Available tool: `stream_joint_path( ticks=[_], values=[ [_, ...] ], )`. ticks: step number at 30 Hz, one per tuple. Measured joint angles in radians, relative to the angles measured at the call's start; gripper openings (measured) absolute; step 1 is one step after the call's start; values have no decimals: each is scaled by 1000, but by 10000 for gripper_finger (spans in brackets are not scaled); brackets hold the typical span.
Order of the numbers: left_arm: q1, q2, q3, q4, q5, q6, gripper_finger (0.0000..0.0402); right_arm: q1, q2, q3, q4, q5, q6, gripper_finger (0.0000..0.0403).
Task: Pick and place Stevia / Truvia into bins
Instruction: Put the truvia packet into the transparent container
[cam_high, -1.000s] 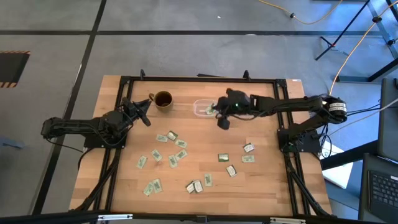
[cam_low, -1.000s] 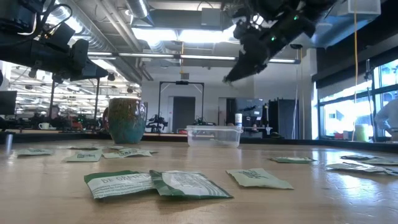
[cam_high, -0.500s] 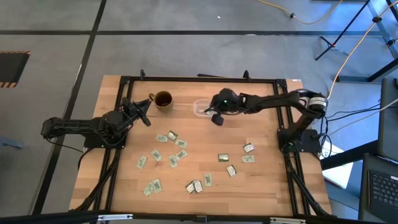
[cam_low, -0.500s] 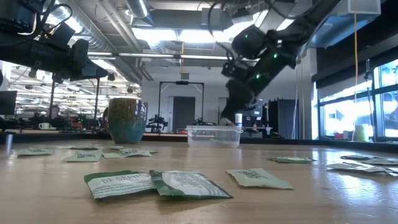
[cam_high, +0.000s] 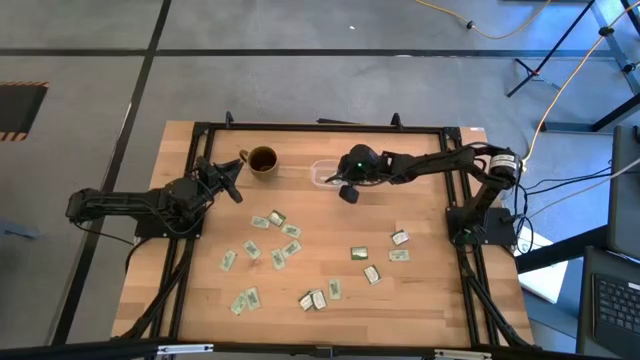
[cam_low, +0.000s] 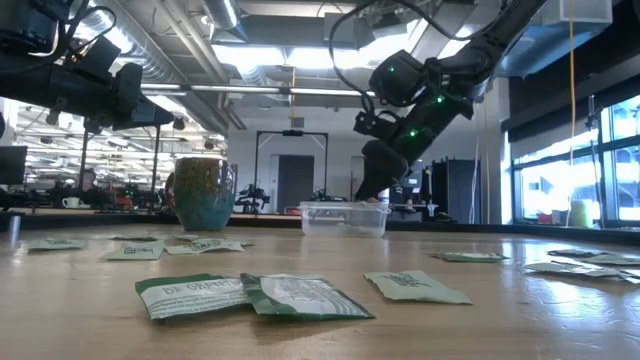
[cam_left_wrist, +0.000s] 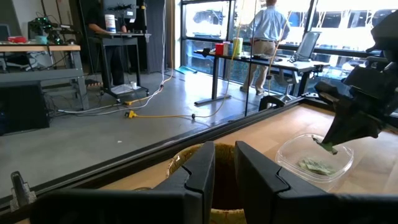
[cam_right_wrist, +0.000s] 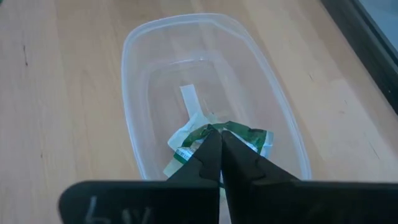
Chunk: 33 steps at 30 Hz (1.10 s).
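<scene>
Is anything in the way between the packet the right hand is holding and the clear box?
Nothing visible. The right hand holds the packet right over the open box, which has no lid.

Pale green and white sachets dot a light wood-grain tabletop framed in black. A clear plastic bin holds green-and-white packets. A brown mug, teal-glazed in the low view, stands beside dark arms.

Front sachet reads "DE ORIGEN", rest illegible
</scene>
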<state>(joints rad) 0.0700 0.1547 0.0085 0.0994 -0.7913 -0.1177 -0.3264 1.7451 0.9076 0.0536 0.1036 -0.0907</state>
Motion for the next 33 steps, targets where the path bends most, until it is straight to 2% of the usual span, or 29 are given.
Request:
stream_joint_path(
  ticks=[9, 12, 15, 19, 23, 33],
  values=[
    [0, 0, 0, 0, 0, 0, 58, 0, -20, 12, -38, 0, 4, 78],
    [0, 0, 0, 0, 0, 0, 58, 4, -63, 56, -202, -1, 31, 88],
    [0, 0, 0, 0, 0, 0, 58, 33, -121, 104, -443, -40, 95, 90],
    [0, 0, 0, 0, 0, 0, 58, 118, -203, 114, -742, -84, 275, 90],
    [0, 0, 0, 0, 0, 0, 58, 229, -279, 62, -884, -79, 498, 91],
    [0, 0, 0, 0, 0, 0, 58, 457, -359, -130, -897, -80, 884, 91]
  ],
)
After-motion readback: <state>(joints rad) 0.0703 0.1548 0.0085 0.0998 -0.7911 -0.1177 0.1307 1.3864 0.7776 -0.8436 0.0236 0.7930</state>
